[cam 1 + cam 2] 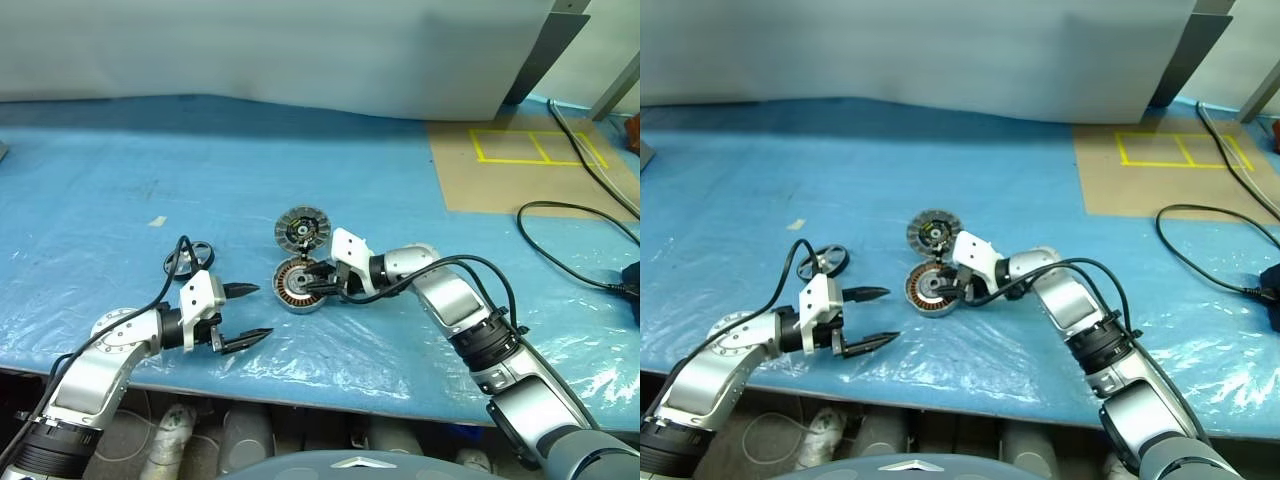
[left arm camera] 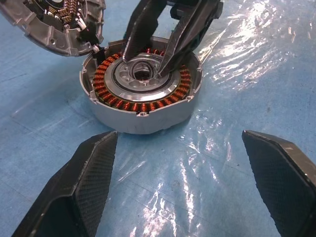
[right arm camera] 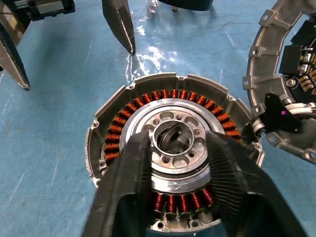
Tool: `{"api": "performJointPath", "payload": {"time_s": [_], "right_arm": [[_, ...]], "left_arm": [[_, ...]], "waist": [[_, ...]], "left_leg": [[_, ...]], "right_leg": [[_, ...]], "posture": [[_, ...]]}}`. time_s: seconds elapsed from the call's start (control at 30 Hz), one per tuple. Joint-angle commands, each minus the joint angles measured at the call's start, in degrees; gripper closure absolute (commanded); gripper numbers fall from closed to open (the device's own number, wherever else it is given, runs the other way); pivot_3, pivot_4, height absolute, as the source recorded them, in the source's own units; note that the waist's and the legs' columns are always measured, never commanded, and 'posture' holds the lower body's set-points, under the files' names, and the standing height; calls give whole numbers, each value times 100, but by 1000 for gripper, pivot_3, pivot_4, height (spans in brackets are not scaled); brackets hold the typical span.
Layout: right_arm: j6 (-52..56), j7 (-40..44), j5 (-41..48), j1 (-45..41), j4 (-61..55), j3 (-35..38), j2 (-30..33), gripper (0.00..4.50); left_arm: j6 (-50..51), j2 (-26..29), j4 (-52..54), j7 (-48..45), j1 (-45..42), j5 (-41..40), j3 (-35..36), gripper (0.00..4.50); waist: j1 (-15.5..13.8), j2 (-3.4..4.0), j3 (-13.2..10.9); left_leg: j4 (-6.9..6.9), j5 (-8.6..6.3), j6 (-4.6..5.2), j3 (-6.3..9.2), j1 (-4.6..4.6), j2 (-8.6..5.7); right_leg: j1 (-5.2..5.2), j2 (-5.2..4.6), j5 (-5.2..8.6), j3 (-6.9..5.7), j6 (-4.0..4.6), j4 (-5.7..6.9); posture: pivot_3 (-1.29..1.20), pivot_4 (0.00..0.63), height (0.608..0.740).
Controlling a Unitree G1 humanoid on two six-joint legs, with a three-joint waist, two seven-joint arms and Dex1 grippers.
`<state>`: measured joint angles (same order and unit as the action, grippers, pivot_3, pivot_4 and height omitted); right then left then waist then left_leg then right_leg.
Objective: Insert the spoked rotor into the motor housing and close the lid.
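The motor housing [image 1: 293, 287] lies face up on the blue sheet, a silver puck with a ring of copper windings around a grey hub [image 3: 174, 148]. Its lid [image 1: 302, 231] rests just behind it, tilted and joined to it by a short black lead. My right gripper [image 1: 312, 283] reaches in from the right, its fingers [image 2: 143, 29] parted over the hub with nothing between them. A black spoked rotor [image 1: 190, 258] lies to the left. Between the rotor and the housing, my left gripper [image 1: 260, 311] stands wide open and empty, pointing at the housing.
A brown board with yellow tape squares [image 1: 540, 148] lies at the back right, and a black cable [image 1: 570, 215] loops beside it. A small scrap of tape [image 1: 157, 221] lies at mid left. The table's front edge [image 1: 330, 385] runs just below both arms.
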<state>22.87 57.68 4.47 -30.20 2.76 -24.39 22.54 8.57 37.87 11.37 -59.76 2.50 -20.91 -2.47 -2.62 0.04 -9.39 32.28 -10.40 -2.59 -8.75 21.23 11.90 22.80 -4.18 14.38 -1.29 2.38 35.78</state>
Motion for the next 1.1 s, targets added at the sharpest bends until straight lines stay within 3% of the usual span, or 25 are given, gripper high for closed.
{"api": "performJointPath", "payload": {"time_s": [0.03, 0.37, 0.47, 0.63, 1.1], "right_arm": [[97, -12, 22, 49, -151, 50, 33, 2120], [755, 101, 766, -149, -559, 588, -95, 2120], [851, 121, 932, -179, -651, 651, -176, 2719], [708, 127, 746, -172, -447, 395, -212, 4380], [-49, -77, -140, -69, 280, -202, -152, 4446]], "left_arm": [[-69, -4, 78, -25, -34, -14, 25, 236], [60, -19, 144, -1, -115, -89, 25, 236], [132, -22, 208, 23, -103, -131, 47, 236], [196, -18, 302, 63, -70, -147, 70, 236], [235, -25, 411, 125, -2, -131, 76, 236]], "waist": [[0, 0, 0], [-8, 0, 0], [7, 0, 0], [-1, 0, 0], [4, 0, 0]], "left_leg": [[0, 0, 0, 0, 0, 0], [-1, 0, 0, 0, 0, 0], [-1, 0, 0, 0, 0, 1], [-2, 0, 0, 0, 2, 0], [-2, 0, 0, 0, -1, 0]], "right_leg": [[0, 0, 0, 0, 0, 0], [1, 0, 0, 0, 0, 0], [2, 0, 0, 0, 0, 0], [2, 0, 0, 0, 0, -2], [1, 0, 0, 0, 0, -1]], "posture": [[0, 150, 740], [0, 150, 740], [0, 150, 740], [0, 150, 740], [0, 150, 740]]}}
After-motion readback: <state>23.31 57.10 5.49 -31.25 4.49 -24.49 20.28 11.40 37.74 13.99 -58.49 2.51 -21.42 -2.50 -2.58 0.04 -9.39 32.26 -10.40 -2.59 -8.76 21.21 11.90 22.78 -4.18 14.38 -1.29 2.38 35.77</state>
